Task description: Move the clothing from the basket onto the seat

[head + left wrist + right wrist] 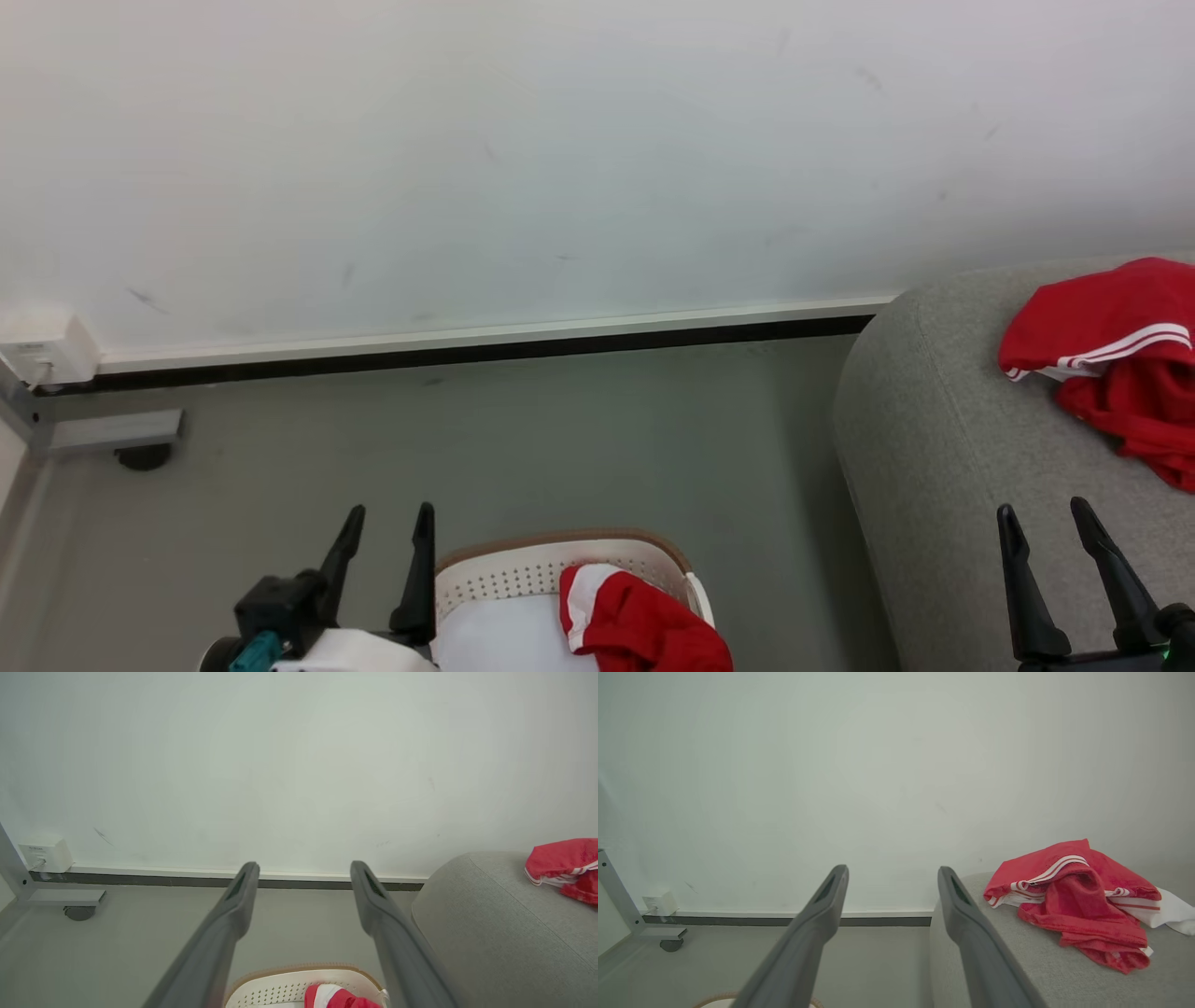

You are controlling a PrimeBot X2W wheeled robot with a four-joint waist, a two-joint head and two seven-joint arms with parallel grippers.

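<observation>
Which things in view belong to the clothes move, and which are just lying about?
Belongs to the job: basket, red-and-white garment in it, seat, red striped garment on the seat, left gripper and right gripper, both open.
Just lying about: white wall box, grey frame foot on a caster.

Head view looks down and forward at the floor [560, 448] and wall [560, 140]. Both wrist views face that wall from lower down. All three share the seat [924, 448] corner with red clothing [1111, 345].

Open floor [775, 523] between basket [560, 539] and seat [934, 439], wall [560, 140] behind (skirting [485, 334] at base), frame foot [112, 431] far left
</observation>
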